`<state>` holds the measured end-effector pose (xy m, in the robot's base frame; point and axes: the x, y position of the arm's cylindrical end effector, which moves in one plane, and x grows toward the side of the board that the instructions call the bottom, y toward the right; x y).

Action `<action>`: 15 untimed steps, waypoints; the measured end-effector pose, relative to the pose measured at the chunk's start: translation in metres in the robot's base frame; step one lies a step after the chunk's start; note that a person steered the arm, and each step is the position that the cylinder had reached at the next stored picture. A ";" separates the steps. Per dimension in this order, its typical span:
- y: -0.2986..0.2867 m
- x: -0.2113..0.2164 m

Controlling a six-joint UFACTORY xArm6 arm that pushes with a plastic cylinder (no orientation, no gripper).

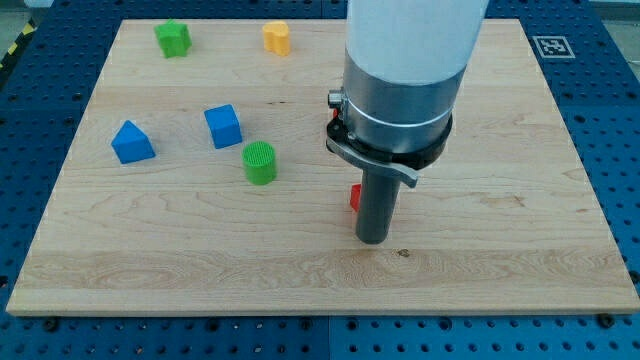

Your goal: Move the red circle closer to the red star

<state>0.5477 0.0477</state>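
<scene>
No claw fitted; state not applicable. My tip [372,240] touched 1 red block [355,198], mostly hidden, shape unclear. Red star unseen; blind push risked wrong direction.

- Green star [173,38] and yellow block [277,37] lie near the counter's [520,200] top edge.
- Blue cube [223,126] sits between blue triangle [132,142] and green cylinder [259,162].
- Red block [355,198] lies just left of my tip [372,240].

Bright, even overhead light; I cast only a faint soft shadow under my tip [372,240]. The wooden board [500,260] shows mild sheen. Focus is sharp throughout.
</scene>
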 end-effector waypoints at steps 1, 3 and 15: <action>-0.008 -0.013; -0.008 -0.042; 0.039 -0.161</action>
<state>0.3863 0.0870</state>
